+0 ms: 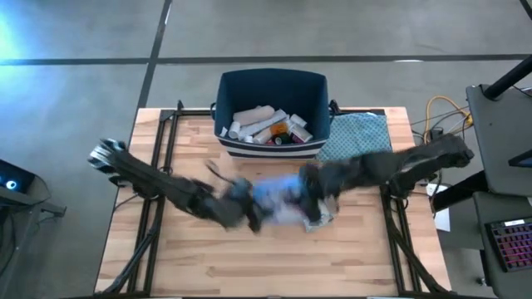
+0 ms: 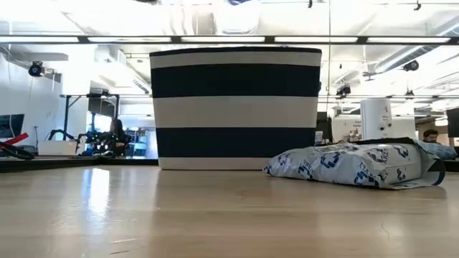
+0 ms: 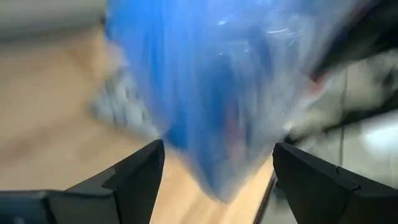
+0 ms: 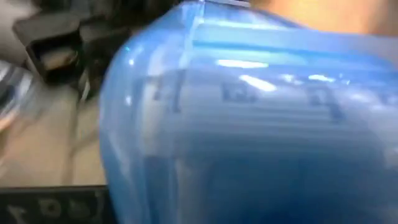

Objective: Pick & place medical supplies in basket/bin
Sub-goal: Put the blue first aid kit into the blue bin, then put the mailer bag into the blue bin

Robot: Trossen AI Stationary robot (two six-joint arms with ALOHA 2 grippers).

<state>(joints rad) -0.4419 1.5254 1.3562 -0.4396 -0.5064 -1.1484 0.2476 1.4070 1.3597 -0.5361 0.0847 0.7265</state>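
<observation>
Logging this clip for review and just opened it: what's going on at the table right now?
Both dark arms meet over the middle of the wooden table, around a translucent blue plastic pouch. The left gripper is partly open with the pouch just ahead of its fingers. The right gripper is at the pouch's other side, its grip unclear. Behind them, the navy-blue fabric bin with white stripes already holds white bottles and beige rolls. A blue-grey patterned cloth lies beside the bin.

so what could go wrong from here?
Both arms crowd the blue pouch mid-table, the left gripper and right gripper close together, so they might collide or tug against each other. The bin already holds several supplies; a bulky pouch could catch on its rim or land on the patterned cloth instead.
</observation>
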